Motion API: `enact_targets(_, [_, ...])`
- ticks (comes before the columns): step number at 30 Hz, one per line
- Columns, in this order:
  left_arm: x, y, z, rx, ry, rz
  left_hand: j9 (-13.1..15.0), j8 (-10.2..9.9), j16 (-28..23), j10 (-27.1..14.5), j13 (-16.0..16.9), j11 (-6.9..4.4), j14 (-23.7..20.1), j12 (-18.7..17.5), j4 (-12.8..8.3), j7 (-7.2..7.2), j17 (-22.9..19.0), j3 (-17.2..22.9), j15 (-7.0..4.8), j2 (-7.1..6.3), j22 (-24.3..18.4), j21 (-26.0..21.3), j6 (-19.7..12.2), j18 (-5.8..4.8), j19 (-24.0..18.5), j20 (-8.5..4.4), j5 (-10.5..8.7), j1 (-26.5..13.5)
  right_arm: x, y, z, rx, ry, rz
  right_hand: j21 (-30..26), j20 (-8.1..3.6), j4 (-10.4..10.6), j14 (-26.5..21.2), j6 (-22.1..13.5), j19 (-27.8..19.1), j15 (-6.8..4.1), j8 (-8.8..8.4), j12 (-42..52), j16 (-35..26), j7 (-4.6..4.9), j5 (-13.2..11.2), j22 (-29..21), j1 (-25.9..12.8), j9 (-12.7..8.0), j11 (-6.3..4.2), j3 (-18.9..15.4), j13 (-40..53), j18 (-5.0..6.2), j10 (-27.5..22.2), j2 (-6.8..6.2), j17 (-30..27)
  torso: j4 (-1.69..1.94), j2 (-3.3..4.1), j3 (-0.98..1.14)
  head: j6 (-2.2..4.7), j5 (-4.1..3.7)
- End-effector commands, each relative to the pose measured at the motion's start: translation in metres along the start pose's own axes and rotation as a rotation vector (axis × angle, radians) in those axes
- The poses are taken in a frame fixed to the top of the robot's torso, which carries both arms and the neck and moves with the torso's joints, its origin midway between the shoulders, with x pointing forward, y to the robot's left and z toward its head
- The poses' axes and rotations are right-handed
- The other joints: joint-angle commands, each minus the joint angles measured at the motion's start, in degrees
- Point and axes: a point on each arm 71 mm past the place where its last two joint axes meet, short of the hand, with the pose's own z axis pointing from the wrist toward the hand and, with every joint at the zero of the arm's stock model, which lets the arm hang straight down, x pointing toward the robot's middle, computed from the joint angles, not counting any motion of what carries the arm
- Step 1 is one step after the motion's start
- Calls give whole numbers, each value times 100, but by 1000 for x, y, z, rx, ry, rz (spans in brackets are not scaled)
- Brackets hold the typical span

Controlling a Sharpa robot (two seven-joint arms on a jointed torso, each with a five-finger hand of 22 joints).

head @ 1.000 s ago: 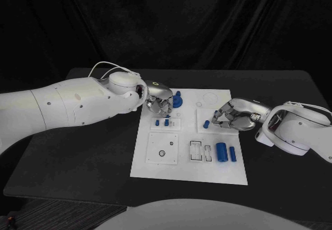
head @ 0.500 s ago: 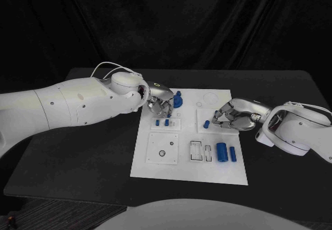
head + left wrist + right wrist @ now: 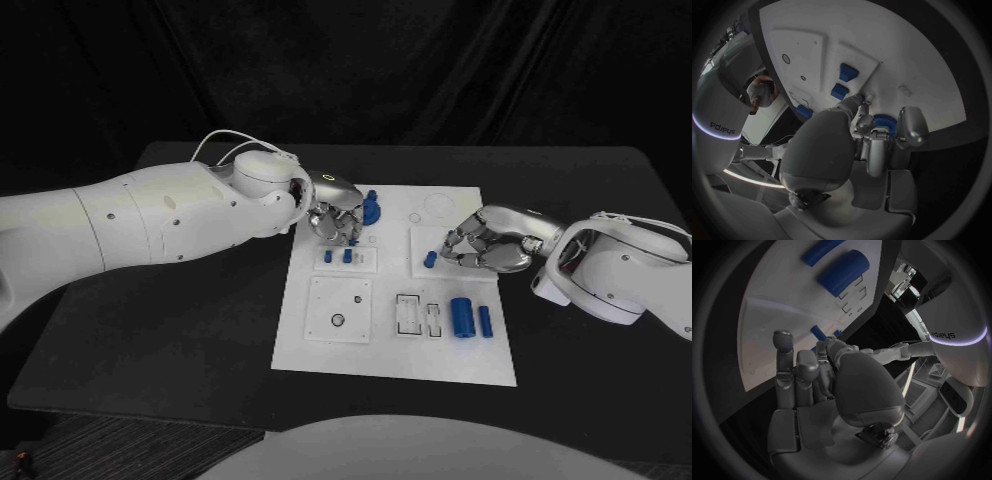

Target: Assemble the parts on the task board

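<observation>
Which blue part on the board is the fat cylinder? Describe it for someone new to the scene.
Start at the white board mid-table and go to its near right section, below the right hand. Two blue parts lie there side by side past the empty rectangular slots; the fat cylinder is the thicker one, nearer the slots, with the thin rod on its outer side.

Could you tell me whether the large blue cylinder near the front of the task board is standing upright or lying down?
Lying down. In the head view the large blue cylinder shows its long side on the task board.
</observation>
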Motion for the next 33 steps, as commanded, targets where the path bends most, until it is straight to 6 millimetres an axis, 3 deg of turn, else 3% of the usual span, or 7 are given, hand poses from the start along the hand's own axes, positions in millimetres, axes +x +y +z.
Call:
enact_targets(1, [7,-3,2,3,33,-5,14,31,-4,40,-7,-7,483,-30,-37,0,1376,80,30,41,852,36,72,-23,-42,8,153,-10,1,-1,0,9,7,3,-22,23,-10,3,-14,28,-5,13,-20,-33,-3,23,328,17,7,9,10,-4,111,-39,27,-9,-3,-3,-2,-1,1])
enact_targets(5, [6,-3,2,8,23,-4,46,56,-4,49,-35,-12,485,-76,-138,-1,1380,225,23,20,852,70,113,-22,-56,0,414,28,2,-1,0,9,8,3,-21,23,-16,4,-14,29,-5,14,-20,-29,-3,31,329,25,8,9,14,-4,111,-39,26,-5,-4,-7,-2,-1,7])
enact_targets(10, [4,-5,3,26,-7,1,69,56,4,-15,-114,-8,510,-175,-242,7,1406,385,23,8,861,130,107,-27,-51,-9,541,71,2,-1,0,10,9,3,-36,23,-33,1,-15,27,-6,15,-23,-36,-1,62,327,43,11,10,25,-8,112,-43,24,-12,-6,-6,-2,-1,0])
enact_targets(19, [2,-8,4,40,-33,6,85,17,6,-469,-503,6,518,-605,-261,20,1416,506,37,-9,860,188,27,-31,-66,-4,188,-53,3,-2,1,11,12,4,-30,23,-40,1,-15,29,-6,16,-23,-36,0,76,329,52,13,10,30,-7,111,-43,25,-13,-7,-7,-1,-1,6])
enact_targets(26, [2,-9,5,33,-21,5,91,14,2,-496,-542,8,509,-649,-257,22,1407,503,40,-29,855,182,16,-28,-81,1,104,-95,4,-2,1,11,14,6,-40,23,-50,0,-17,28,-5,16,-22,-37,1,94,328,63,15,11,38,-6,112,-43,26,-15,-7,-2,0,-1,7])
enact_targets(29, [2,-9,6,32,-19,5,103,14,1,-493,-560,6,507,-663,-264,17,1405,489,40,-49,852,184,6,-27,-95,7,-103,-131,4,-2,1,12,14,6,-35,23,-56,-1,-19,30,-5,15,-24,-38,2,105,330,69,16,11,42,-9,112,-45,24,-15,-4,0,0,-1,1])
enact_targets(33, [2,-10,6,31,-17,5,117,23,3,-494,-565,2,511,-664,-266,8,1410,469,38,-56,852,193,16,-27,-99,13,-243,-155,4,-2,1,12,14,6,-35,23,-56,-1,-19,30,-5,15,-24,-38,2,105,330,69,16,11,42,-9,112,-45,24,-15,-2,-1,1,-1,2])
